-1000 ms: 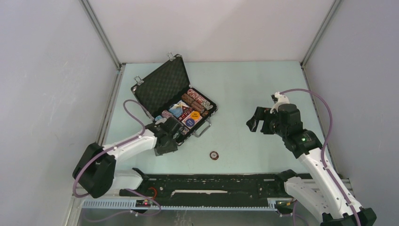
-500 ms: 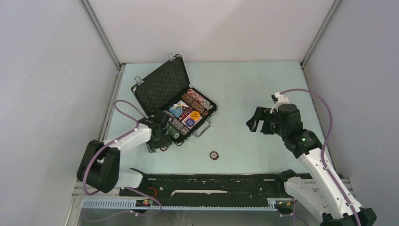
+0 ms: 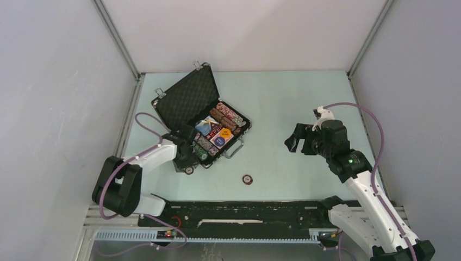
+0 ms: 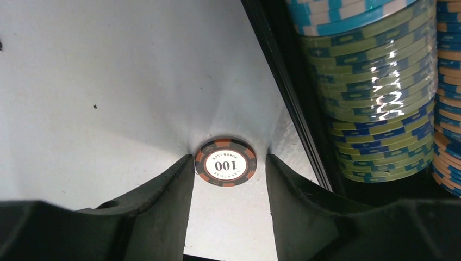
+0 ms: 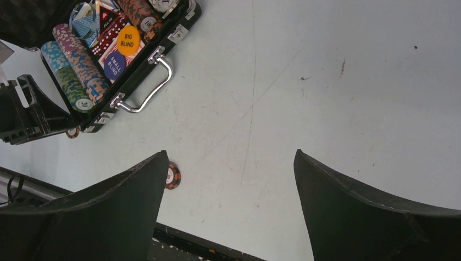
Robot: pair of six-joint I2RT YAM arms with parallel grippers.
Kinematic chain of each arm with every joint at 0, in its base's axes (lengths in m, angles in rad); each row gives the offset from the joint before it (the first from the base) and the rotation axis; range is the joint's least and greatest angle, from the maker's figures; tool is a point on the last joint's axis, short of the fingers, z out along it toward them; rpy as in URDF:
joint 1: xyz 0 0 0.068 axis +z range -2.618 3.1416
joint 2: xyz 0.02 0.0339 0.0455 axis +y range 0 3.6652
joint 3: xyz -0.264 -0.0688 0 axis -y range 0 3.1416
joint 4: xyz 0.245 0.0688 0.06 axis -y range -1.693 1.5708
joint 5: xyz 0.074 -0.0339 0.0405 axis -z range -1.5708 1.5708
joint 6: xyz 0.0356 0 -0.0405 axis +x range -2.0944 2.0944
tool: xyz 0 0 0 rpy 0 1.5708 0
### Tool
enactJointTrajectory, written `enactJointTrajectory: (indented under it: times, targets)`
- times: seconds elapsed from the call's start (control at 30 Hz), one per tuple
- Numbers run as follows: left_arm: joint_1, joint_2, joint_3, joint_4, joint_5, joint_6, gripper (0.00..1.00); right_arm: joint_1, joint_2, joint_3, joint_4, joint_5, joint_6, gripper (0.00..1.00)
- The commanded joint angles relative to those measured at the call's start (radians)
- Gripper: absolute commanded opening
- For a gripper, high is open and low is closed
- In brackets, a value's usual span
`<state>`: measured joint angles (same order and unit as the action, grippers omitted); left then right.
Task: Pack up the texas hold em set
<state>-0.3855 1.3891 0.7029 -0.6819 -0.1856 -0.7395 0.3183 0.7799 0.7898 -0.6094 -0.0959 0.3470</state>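
The black briefcase (image 3: 187, 98) lies open at the back left, its foam lid up, with rows of chips (image 3: 227, 115), card decks and round buttons (image 3: 219, 141) inside. My left gripper (image 3: 186, 165) is open, low on the table at the case's near left corner. In the left wrist view its fingertips (image 4: 187, 163) straddle a loose orange-and-dark "100" chip (image 4: 225, 161) lying flat beside the case wall (image 4: 282, 81). A second loose chip (image 3: 247, 178) lies on the table further right. My right gripper (image 3: 296, 142) is open and empty, raised over the table's right half.
The right wrist view shows the case's silver handle (image 5: 149, 84), the second chip (image 5: 172, 175) by my left finger, and bare table. A black rail (image 3: 244, 212) runs along the near edge. Grey walls close in left, right and back.
My left gripper shifted a little, low by the case's near corner, now straddling the loose chip. The right arm has not moved.
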Motion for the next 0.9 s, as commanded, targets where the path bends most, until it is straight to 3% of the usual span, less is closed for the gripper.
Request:
enactJointTrajectory:
  times: [0.0, 0.2, 0.4, 0.87]
  targets:
    - [0.014, 0.014, 0.000, 0.035, -0.036, 0.039, 0.55, -0.008, -0.011, -0.001, 0.017, -0.003, -0.002, 0.95]
    - [-0.008, -0.031, -0.065, 0.053, 0.034, 0.010, 0.46, -0.008, -0.006, -0.001, 0.016, 0.002, -0.002, 0.95]
    - [-0.103, -0.053, -0.072, 0.049, 0.050, -0.043, 0.46, -0.008, 0.003, -0.002, 0.020, 0.002, -0.002, 0.95]
    - [-0.369, 0.072, 0.073, 0.080, 0.090, -0.155, 0.46, -0.006, 0.015, -0.001, 0.022, -0.008, -0.007, 0.95]
